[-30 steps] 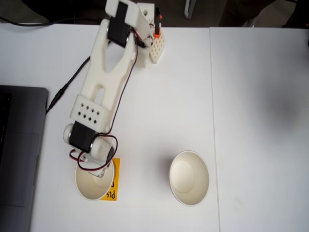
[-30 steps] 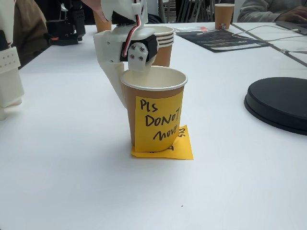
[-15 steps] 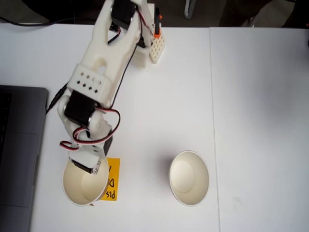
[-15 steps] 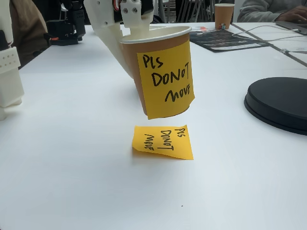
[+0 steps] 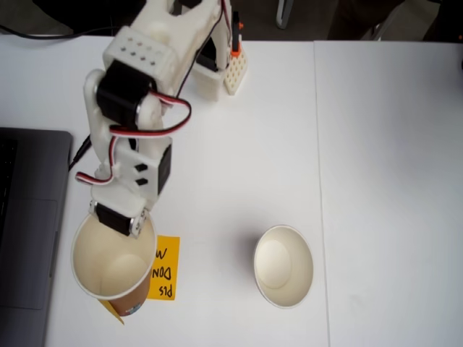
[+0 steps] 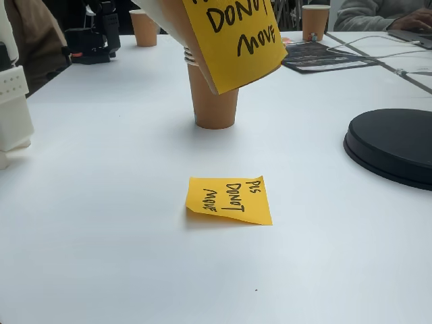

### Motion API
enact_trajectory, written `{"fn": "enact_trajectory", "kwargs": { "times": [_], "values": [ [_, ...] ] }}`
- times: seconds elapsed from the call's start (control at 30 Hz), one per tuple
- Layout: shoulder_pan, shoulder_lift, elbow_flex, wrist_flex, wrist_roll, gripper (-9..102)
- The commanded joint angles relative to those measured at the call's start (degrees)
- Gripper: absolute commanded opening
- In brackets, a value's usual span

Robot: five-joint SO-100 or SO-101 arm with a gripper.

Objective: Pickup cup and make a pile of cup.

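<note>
The white gripper (image 5: 123, 224) pinches the rim of the brown-walled, note-bearing paper cup (image 5: 108, 269), hanging tilted above the loose yellow sticky note (image 6: 229, 200). That thin rim grip could slip, dropping it short of the stack of plain paper cups (image 5: 283, 266).

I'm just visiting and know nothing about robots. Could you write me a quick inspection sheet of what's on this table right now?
Surface: white table, seam down the middle.
Job's things: noted cup lifted clear of the table, tilted; stack of plain cups upright, apart.
Clutter: loose sticky note lying flat; laptop; black disc; more paper cups far back.
Grippers: gripper, jaws clamped on the noted cup's rim.
Cables: red-white-black wires on the arm; black cable.
Surroundings: seated person's sleeve.
</note>
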Motion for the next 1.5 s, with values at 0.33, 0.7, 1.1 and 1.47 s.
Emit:
{"fn": "enact_trajectory", "kwargs": {
  "times": [0.33, 0.7, 1.1, 1.47],
  "values": [
    [-9.0, 15.4, -1.3, -0.7, -0.7, -7],
    [-16.4, 21.1, -1.4, -1.0, -0.7, -7],
    [-22.5, 24.2, -1.5, -1.1, -0.7, -7],
    [-28.4, 23.6, -6.1, -0.7, -0.7, -7]
  ]
}}
